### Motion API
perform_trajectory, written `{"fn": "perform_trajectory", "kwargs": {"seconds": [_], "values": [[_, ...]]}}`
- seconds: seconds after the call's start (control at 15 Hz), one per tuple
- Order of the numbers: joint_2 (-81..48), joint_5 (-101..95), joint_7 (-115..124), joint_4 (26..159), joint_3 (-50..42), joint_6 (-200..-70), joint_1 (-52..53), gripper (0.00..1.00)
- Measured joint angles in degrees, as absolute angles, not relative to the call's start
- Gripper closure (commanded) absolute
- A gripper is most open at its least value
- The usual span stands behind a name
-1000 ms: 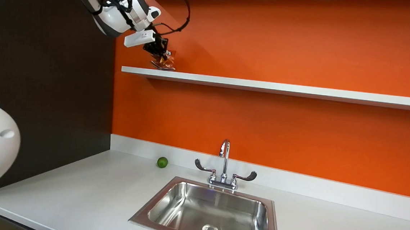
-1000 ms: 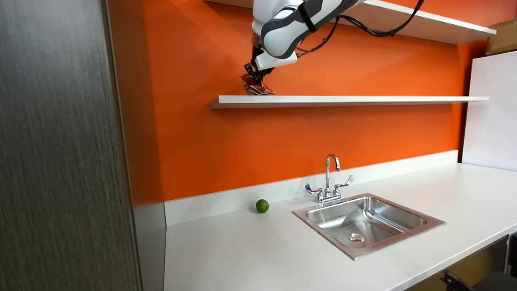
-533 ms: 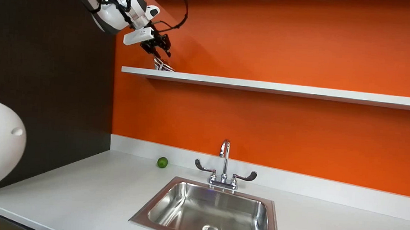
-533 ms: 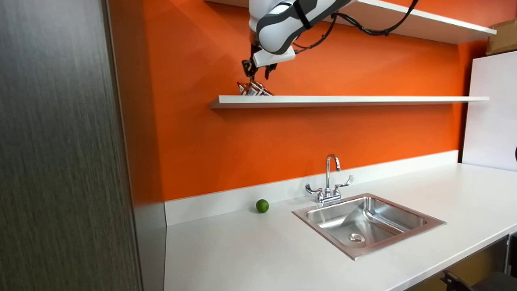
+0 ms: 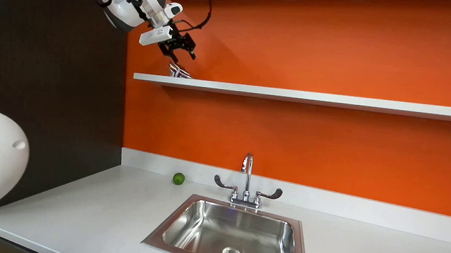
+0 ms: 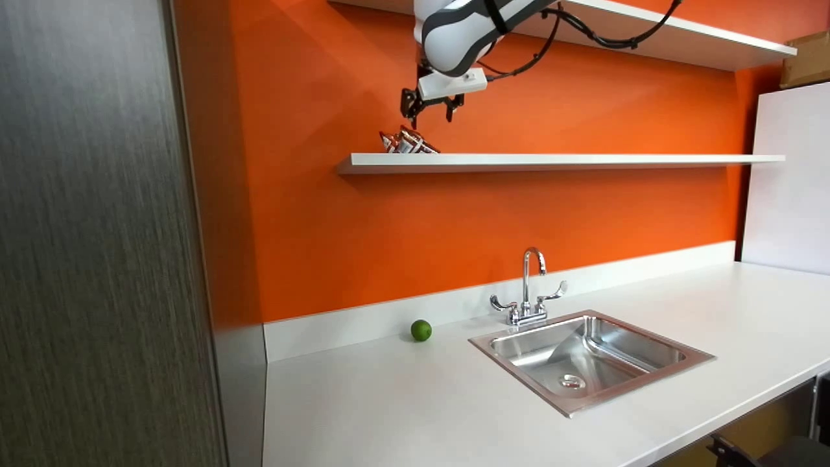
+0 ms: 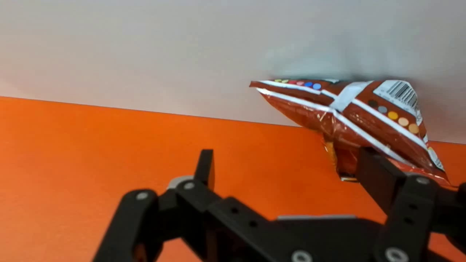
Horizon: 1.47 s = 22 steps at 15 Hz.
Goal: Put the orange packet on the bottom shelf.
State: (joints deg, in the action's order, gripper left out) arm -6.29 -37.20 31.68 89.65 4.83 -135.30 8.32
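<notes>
the orange-red snack packet (image 5: 179,71) sits on the bottom shelf (image 5: 291,94), in the upper left of the frame in an exterior view. the gripper (image 5: 184,59) is just above it, with its jaws spread wide and nothing held between them. one jaw is so near the packet that i can't tell if they touch. the big job looks done. i think all that's left is to lift the gripper away without a bump.
</notes>
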Motion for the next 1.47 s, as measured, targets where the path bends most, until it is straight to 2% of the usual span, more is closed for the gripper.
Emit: {"fn": "perform_trajectory", "kwargs": {"seconds": [0.47,0.93,1.2,1.47], "values": [[2.2,-31.2,30.6,96.0,5.7,-130.5,8.5,0.0],[11.6,-18.6,23.9,105.0,8.2,-115.7,8.6,0.0],[16.7,-12.5,20.3,111.7,8.5,-109.6,8.6,0.0],[20.5,-8.0,14.8,121.3,7.6,-108.8,8.5,0.0]]}}
